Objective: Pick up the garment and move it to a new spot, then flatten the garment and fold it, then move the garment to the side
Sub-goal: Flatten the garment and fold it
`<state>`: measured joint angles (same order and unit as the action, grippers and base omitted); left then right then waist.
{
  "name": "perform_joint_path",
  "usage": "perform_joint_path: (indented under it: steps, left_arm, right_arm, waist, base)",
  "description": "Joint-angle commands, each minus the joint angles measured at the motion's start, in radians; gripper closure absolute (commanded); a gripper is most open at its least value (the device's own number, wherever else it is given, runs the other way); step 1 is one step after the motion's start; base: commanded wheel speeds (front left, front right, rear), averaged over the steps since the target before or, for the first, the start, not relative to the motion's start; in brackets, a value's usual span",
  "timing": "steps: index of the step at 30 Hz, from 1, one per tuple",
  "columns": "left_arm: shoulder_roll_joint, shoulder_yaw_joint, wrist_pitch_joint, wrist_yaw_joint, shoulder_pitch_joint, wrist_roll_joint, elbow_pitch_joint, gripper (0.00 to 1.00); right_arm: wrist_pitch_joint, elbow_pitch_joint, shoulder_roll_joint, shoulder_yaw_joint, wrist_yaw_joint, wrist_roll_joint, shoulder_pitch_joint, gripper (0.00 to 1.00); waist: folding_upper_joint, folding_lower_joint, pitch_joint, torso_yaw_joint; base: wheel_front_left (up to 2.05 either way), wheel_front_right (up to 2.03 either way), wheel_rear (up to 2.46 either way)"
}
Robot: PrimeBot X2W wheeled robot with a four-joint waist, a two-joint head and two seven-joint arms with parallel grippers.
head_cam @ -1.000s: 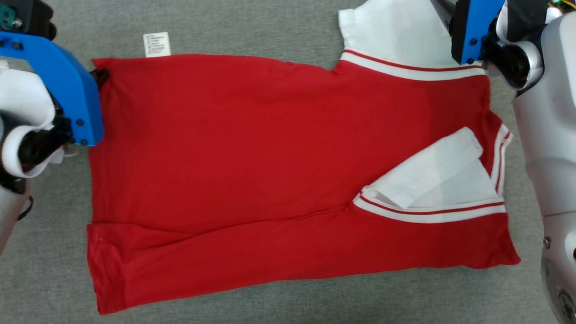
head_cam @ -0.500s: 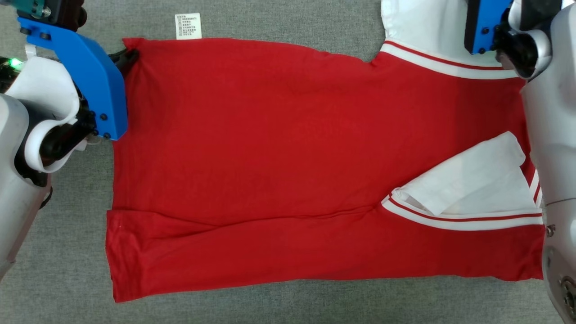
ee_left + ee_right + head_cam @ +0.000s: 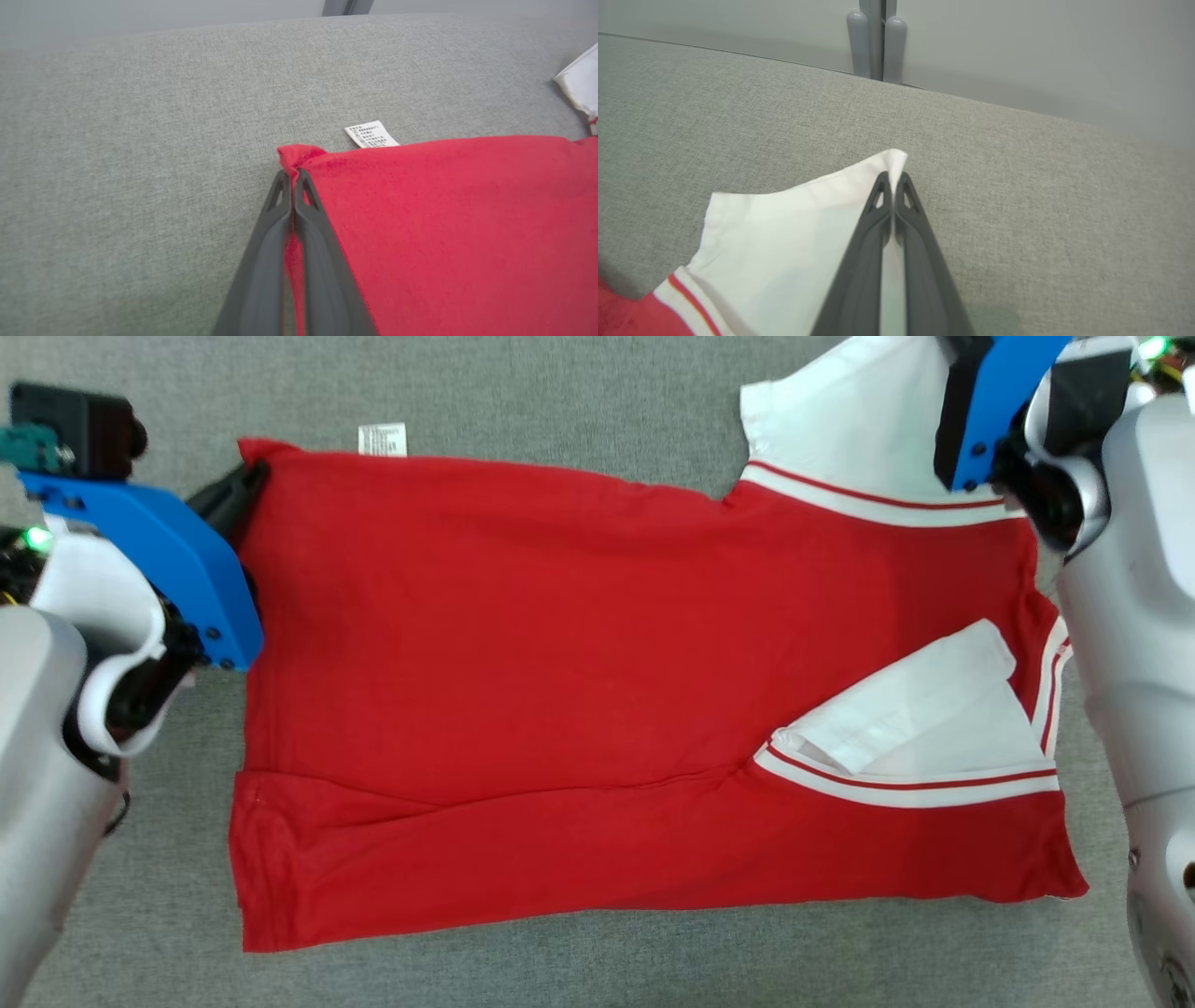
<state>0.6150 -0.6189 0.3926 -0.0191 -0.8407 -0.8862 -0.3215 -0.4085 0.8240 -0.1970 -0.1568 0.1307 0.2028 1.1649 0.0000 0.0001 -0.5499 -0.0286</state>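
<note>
Your garment (image 3: 597,663), a red shirt with white sleeves, lies spread flat on the grey cloth surface (image 3: 579,392), its length running from your left to your right in the head view. Your left gripper (image 3: 293,179) has its two dark fingers pressed together on the shirt's far left corner, and a small nub of red cloth bunches just past the tips. A white label (image 3: 372,135) lies on the grey surface just beside that corner, poking out from under the shirt's far edge. Your right gripper (image 3: 892,179) is likewise closed, pinching the far corner of the white far sleeve (image 3: 840,429), with a thin strip of white cloth showing between its fingers in the right wrist view. That sleeve sticks out past the shirt's far edge and joins the red body at a white band with a thin red stripe. The near sleeve (image 3: 915,709) is folded in on top of the red body, near the right end. Along the near edge a long crease crosses the red cloth from left to right. Beyond the surface, the right wrist view shows a grey post (image 3: 877,42) against a plain wall.
</note>
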Motion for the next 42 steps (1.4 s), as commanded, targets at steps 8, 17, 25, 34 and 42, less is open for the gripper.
perform_joint_path:
  steps: [8, 17, 25, 34, 42]
  left_arm:
    - [-0.044, -0.016, -0.144, -0.022, 0.127, 0.010, -0.020, 1.00]
    - [-0.071, -0.049, -0.284, -0.032, 0.253, 0.042, -0.047, 1.00]
    - [-0.084, -0.037, -0.395, -0.030, 0.310, 0.049, -0.081, 1.00]
    - [-0.090, -0.041, -0.449, -0.023, 0.361, 0.047, -0.132, 1.00]
    - [-0.096, -0.047, -0.485, -0.017, 0.382, 0.055, -0.169, 1.00]
  right_arm:
    - [0.075, -0.116, -0.047, -0.028, 0.000, 0.174, -0.189, 1.00]
    - [0.076, -0.334, -0.139, -0.048, 0.000, 0.242, -0.441, 1.00]
    - [-0.013, -0.550, -0.163, 0.001, 0.000, 0.265, -0.655, 1.00]
    - [-0.156, -0.760, -0.141, 0.063, 0.000, 0.281, -0.880, 1.00]
    - [-0.228, -0.907, -0.104, 0.126, 0.000, 0.251, -1.026, 1.00]
  waist:
    - [0.0000, -0.0001, 0.111, 0.000]
    - [0.0000, -0.0001, 0.202, 0.015]
    - [0.0000, -0.0001, 0.245, 0.010]
    - [0.0000, -0.0001, 0.274, -0.002]
    - [0.0000, -0.0001, 0.297, -0.009]
  base:
    - [0.00, 0.00, 0.00]
    - [0.00, 0.00, 0.00]
    - [0.00, 0.00, 0.00]
    - [0.00, 0.00, 0.00]
    - [0.00, 0.00, 0.00]
